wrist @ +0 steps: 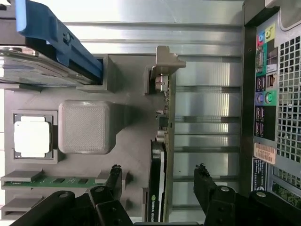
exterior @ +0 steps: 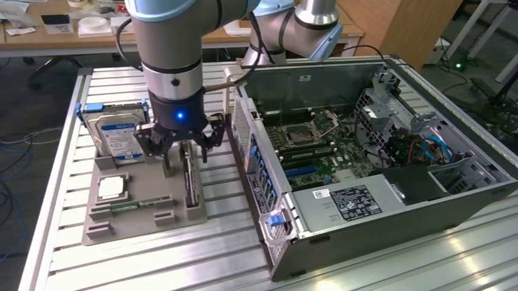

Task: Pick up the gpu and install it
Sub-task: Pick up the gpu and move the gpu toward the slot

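1. One gripper hangs over the gray tray, its jaws spread wide and holding nothing.
2. The gpu stands on edge in the tray's slot, between the two fingers, touching neither.
3. The open computer case lies beside the tray, at the exterior view's right.
4. A hard drive stands in the tray too.

The gpu stands upright on its long edge in a slot of the gray holder tray on the tabletop, just beside the open computer case. It is thin, with a black face, a greenish board edge and a silver bracket at one end.
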You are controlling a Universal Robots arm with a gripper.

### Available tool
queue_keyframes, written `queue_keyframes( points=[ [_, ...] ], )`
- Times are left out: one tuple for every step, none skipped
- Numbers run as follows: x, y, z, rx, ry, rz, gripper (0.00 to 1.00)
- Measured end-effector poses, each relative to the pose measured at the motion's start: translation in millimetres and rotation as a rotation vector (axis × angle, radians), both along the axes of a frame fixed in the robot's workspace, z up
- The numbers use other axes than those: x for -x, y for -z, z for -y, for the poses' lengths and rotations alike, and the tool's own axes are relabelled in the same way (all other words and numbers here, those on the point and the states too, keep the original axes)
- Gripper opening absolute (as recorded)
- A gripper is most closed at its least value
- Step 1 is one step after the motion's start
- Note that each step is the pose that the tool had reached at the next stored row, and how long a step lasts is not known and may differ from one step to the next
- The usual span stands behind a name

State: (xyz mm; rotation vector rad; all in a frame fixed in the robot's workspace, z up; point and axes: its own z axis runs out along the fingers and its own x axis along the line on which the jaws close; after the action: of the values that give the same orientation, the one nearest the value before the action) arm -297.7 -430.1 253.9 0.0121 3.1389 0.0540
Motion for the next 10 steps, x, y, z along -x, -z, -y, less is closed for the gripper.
queue_keyframes(
  points=[
    [0.0, 1.8, -0.1, 0.0, 0.0, 0.0, 0.72],
    [0.1, 3.6, -0.1, 0.0, 0.0, -0.0001, 0.72],
    [0.1, 5.4, -0.1, 0.0001, 0.0, -0.0001, 0.72],
    [0.1, 7.2, -0.1, 0.0, 0.0, -0.0001, 0.72],
    [0.1, 8.5, -0.1, 0.0, 0.0, -0.0001, 0.72],
    [0.1, 8.5, -0.1, 0.0001, 0.0, -0.0002, 0.72],
    [0.1, 8.5, -0.1, 0.0002, 0.0, -0.0002, 0.72],
    [0.1, 8.5, -0.1, 0.0001, 0.0, -0.0002, 0.72],
    [0.1, 8.5, -0.1, 0.0002, 0.0, -0.0002, 0.72],
    [0.1, 8.6, -0.1, 0.0001, 0.0, -0.0002, 0.72]
  ],
)
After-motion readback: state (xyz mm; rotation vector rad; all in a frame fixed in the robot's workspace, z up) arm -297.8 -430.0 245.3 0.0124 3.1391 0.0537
